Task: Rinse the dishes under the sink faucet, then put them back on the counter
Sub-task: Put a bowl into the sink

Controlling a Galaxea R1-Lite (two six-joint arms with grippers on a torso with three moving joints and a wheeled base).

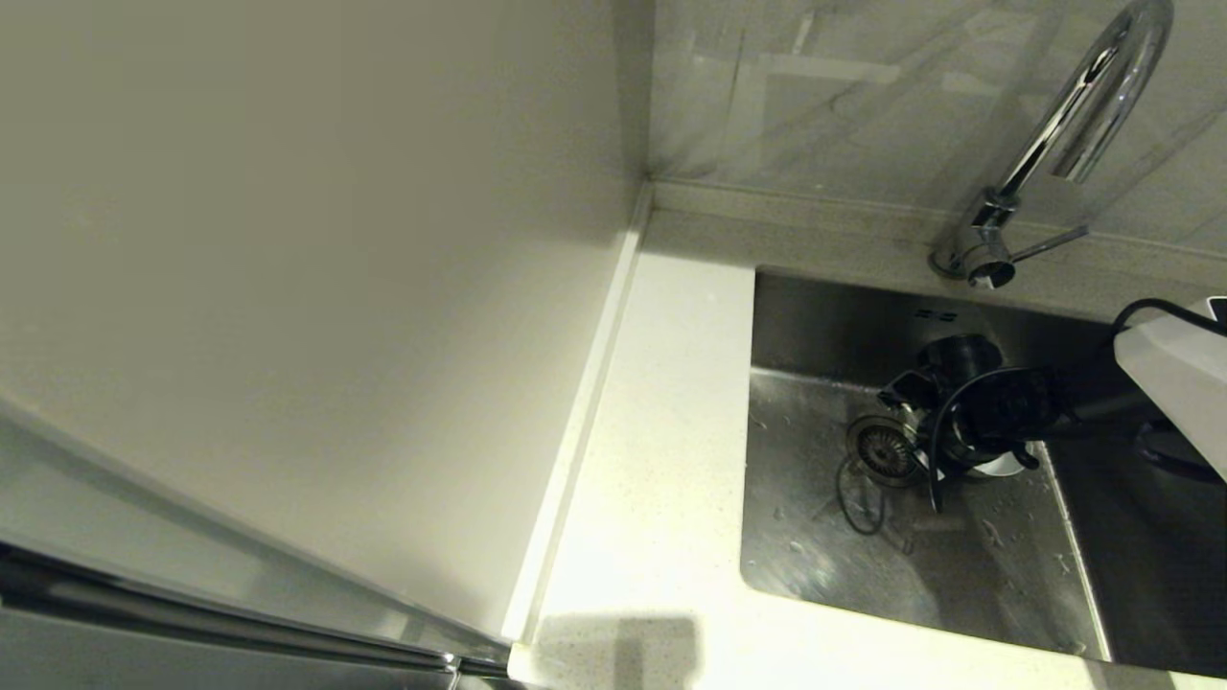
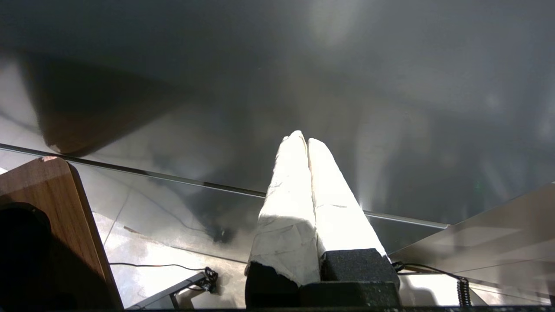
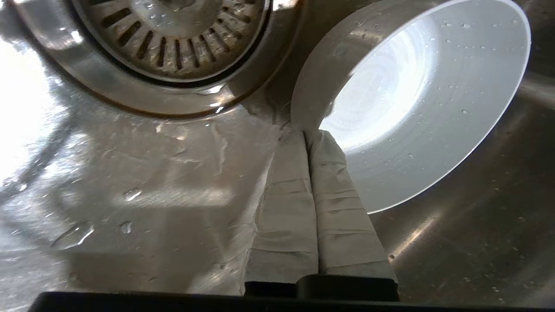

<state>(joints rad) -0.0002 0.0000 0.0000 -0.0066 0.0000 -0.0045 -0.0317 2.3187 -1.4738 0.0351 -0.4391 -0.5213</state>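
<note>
My right gripper (image 3: 305, 132) is down in the sink (image 1: 863, 565), beside the drain strainer (image 3: 173, 39). Its taped fingers are shut on the rim of a pale round bowl (image 3: 416, 99), one finger outside the wall and one inside. The bowl is tilted on its edge, wet with droplets, its open side facing the wrist camera. In the head view the gripper (image 1: 968, 460) covers most of the bowl (image 1: 1002, 468). The faucet (image 1: 1074, 125) arches over the sink's back edge. The plate and the mug are out of view. My left gripper (image 2: 303, 136) is shut, holds nothing and is parked away from the sink.
The white counter (image 1: 661, 431) runs along the sink's left side, with a raised edge strip (image 1: 585, 412) against a tall pale panel. The sink floor is wet. The right arm's white casing (image 1: 1179, 383) reaches in from the right.
</note>
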